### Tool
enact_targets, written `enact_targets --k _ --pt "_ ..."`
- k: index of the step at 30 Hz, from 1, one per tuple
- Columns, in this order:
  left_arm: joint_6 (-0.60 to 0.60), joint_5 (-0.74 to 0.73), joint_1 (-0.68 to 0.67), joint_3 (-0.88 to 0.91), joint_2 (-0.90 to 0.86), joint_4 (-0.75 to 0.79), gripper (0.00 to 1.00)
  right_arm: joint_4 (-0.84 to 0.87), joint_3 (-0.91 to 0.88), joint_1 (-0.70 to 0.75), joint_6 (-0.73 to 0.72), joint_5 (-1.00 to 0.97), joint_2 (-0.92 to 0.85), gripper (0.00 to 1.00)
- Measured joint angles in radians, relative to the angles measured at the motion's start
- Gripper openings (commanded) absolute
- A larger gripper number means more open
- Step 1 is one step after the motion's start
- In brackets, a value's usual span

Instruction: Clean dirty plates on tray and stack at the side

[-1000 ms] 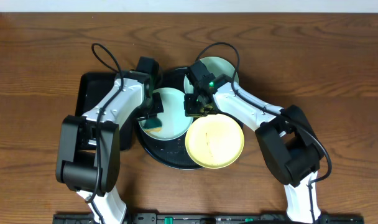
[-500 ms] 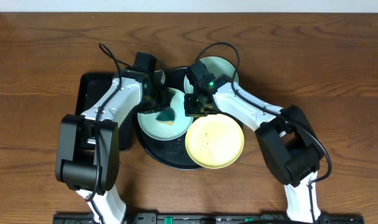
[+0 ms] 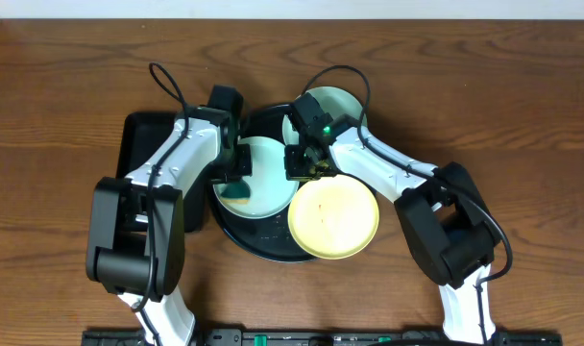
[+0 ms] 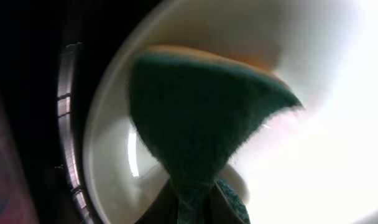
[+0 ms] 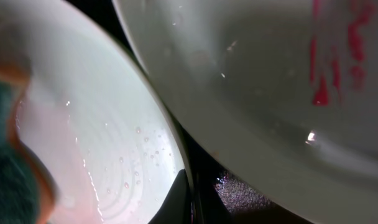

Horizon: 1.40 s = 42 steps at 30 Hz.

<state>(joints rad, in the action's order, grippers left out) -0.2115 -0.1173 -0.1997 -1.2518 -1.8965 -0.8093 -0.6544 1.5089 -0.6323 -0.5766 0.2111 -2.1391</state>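
Over the tabletop (image 3: 71, 77): tray (image 3: 258, 246) carries mint plate (image 3: 270, 173); yellow plate (image 3: 333, 218) overhangs the tray's rim.
Left wrist: left fingers (image 4: 190, 205) closed on sponge (image 4: 195, 124), pressed to mint plate.
Right wrist: right fingers (image 5: 188, 198) at mint plate's edge, grip cannot be told; smeared plate (image 5: 288, 93) alongside.
Risk: scrubbing pressure may shove mint plate, tipping yellow plate off.
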Motion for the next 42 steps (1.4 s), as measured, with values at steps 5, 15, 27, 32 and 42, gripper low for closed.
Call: enact_targets --k 5,15,27,32,42 --pt "0.098 -0.197 0.008 0.000 0.000 0.003 0.07 0.000 0.000 0.000 0.005 0.002 0.000 0.01" --pt "0.081 -0.158 0.001 0.000 0.000 0.164 0.07 0.000 0.000 0.000 0.007 0.002 -0.001 0.01" --pt "-0.033 0.121 -0.012 -0.036 0.000 0.074 0.07 0.000 0.000 0.000 0.007 0.002 -0.001 0.01" --pt "-0.054 0.138 0.000 -0.155 0.022 -0.076 0.07 0.000 0.000 0.000 0.007 0.002 -0.001 0.01" --pt "-0.059 0.151 0.193 -0.305 0.247 -0.244 0.08 0.008 0.000 0.000 0.031 0.017 -0.002 0.01"
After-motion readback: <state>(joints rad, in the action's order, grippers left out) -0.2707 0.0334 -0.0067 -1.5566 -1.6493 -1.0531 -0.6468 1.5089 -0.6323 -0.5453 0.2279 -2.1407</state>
